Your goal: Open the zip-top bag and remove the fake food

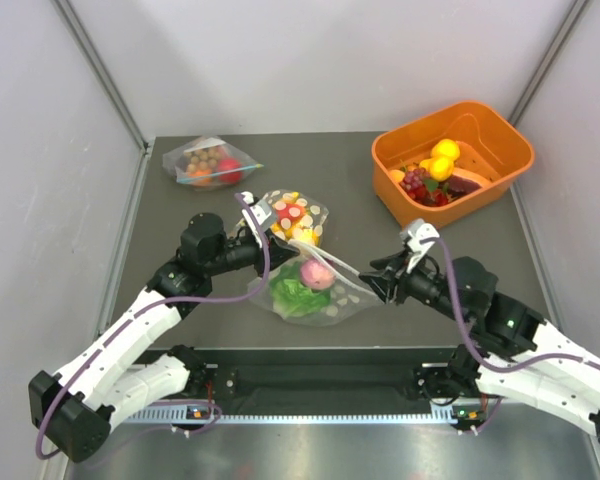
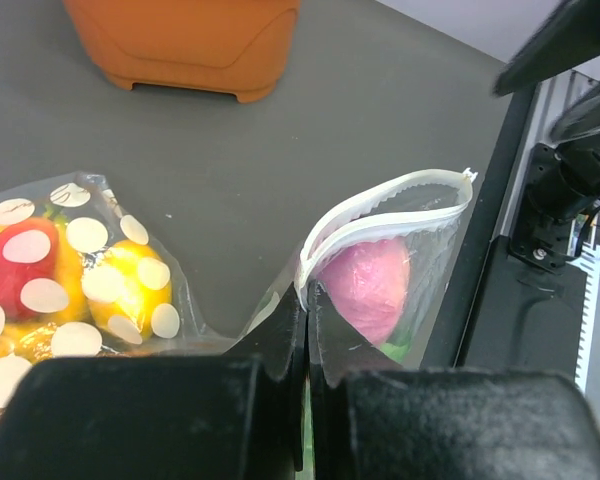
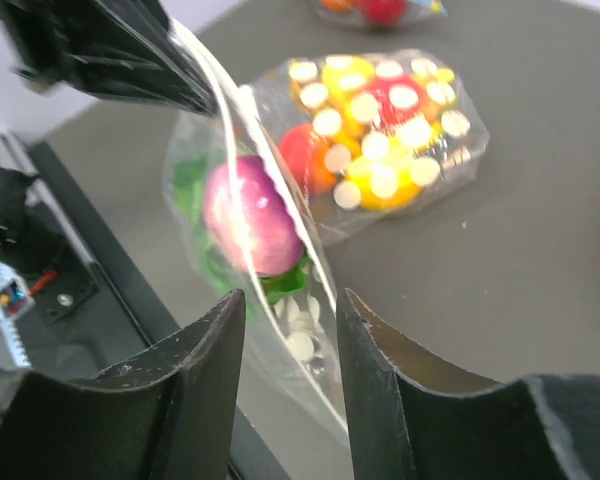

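Plastic film under tension is what I am watching. The zip-top bag [image 1: 315, 290] sits at the middle of the desk [image 1: 350, 190], just ahead of the arm bases, its closure end lifted and its belly resting on the surface.

My left fingers [image 2: 290, 335] are pressed fully together on a fold of the bag just below the white zip track. My right fingers [image 3: 220, 345] stand partly apart – the zip lip passes through the gap between them, but I see no pinch on it, so I count them as open and holding nothing.

To do this step well, I judge the right side should close on one lip only, close to the track, then draw away from the left hold in a slow, level pull. Catching both lips would only drag the whole bag across the desk.

The film is thin, glossy and crinkled, printed with white dots, and it will slip if gripped on a smooth flat part – the ribbed track is the better purchase. Inside, the ruffled green lettuce [image 1: 298, 297] lies low, with the smooth, rounded purple onion-like piece [image 3: 248, 215] above it near the mouth. The second dotted bag [image 1: 295, 215], showing yellow and red pieces, lies just behind, close enough to snag.
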Motion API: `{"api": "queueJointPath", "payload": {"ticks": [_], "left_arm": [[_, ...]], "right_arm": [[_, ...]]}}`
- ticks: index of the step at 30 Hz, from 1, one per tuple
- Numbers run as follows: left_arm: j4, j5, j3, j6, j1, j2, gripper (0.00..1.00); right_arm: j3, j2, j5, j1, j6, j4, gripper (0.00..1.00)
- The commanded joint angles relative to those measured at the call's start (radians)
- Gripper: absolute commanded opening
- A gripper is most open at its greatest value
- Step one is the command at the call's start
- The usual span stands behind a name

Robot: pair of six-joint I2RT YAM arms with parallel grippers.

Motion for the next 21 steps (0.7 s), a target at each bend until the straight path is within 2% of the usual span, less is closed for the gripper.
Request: {"api": "queueJointPath", "payload": {"ticks": [1, 8, 21], "left_arm": [[0.084, 0.044, 0.007, 0.018, 0.002, 0.000, 0.00], [0.084, 0.050, 0.007, 0.018, 0.003, 0.000, 0.00], [0.087, 0.061, 0.005, 0.020, 0.002, 0.005, 0.00]], "right_arm": [[0.028, 0.077, 0.055, 0.015, -0.029, 0.052, 0.41], [0.015, 0.165, 0.049, 0.015, -0.031, 0.107, 0.39], [-0.023, 0.265, -0.127, 0.013, -0.025, 0.224, 0.38]]}}
